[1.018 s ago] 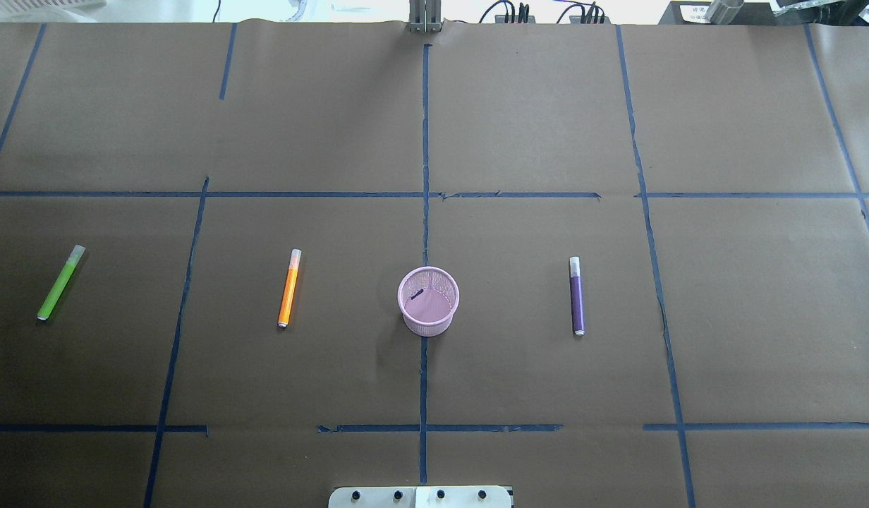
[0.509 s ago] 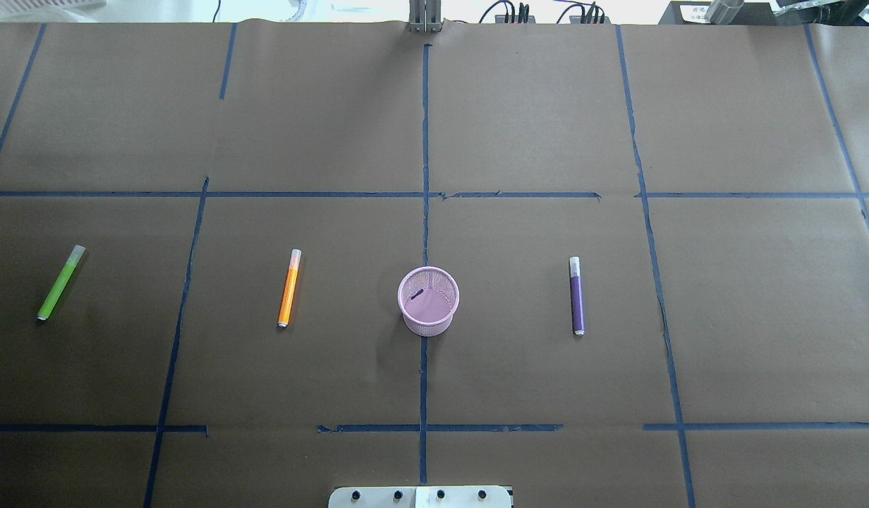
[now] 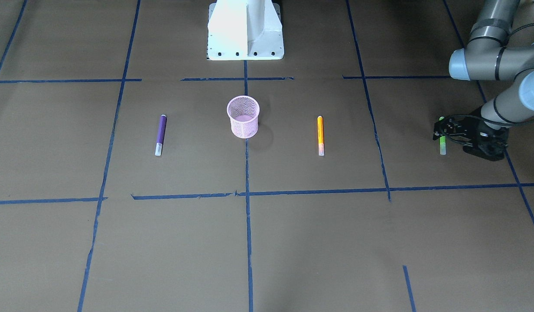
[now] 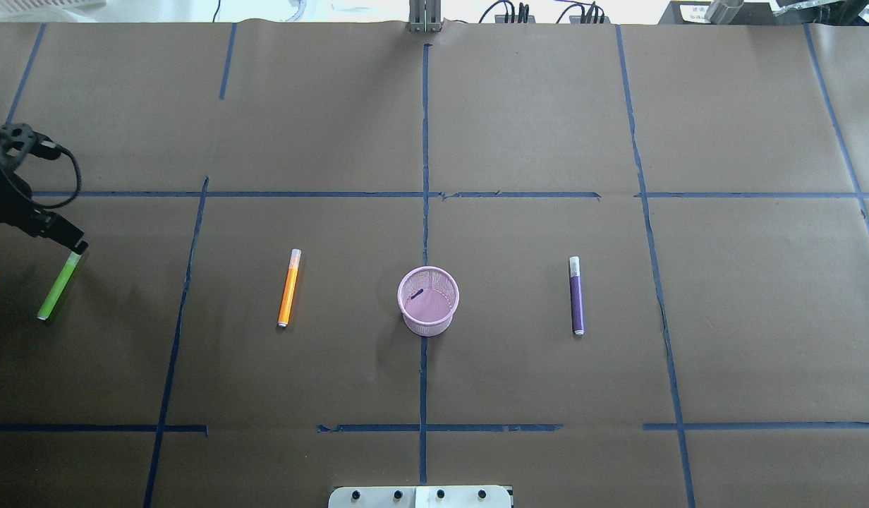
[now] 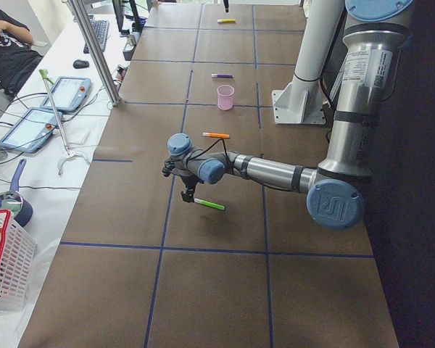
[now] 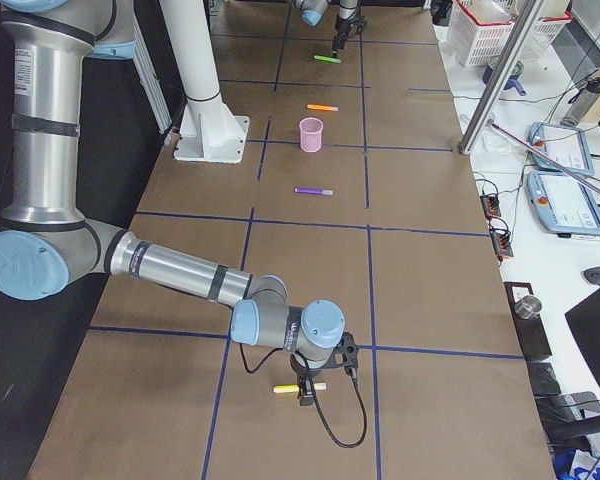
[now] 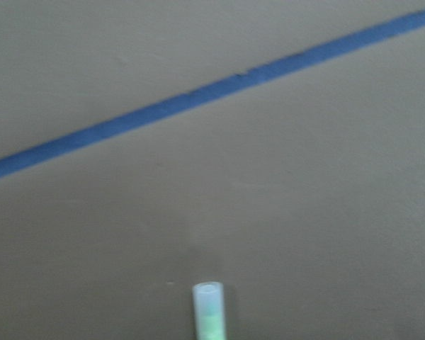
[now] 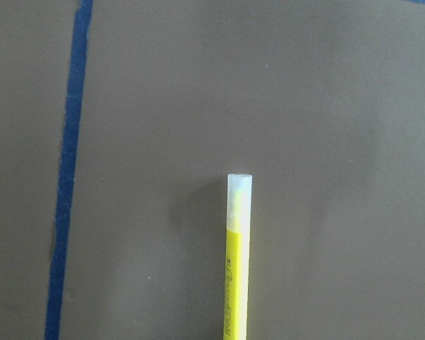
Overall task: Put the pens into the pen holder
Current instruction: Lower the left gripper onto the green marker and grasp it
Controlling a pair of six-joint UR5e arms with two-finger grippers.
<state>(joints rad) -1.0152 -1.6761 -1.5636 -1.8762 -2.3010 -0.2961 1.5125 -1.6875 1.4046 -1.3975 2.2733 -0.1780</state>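
At far left, the left gripper (image 4: 78,245), opening untellable, hovers over the green pen (image 4: 56,291); the pen holder (image 4: 428,326) holds none.

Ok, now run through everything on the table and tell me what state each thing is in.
Green pen, lying flat.
Orange pen, lying flat, capped, free.
Purple pen, lying flat, capped, free.
Yellow pen, lying flat, capped.
Pen holder, upright, no pens inside.
Left tool, low over the green pen's cap end; open or shut unclear.
Right tool, low over the yellow pen; open or shut unclear.
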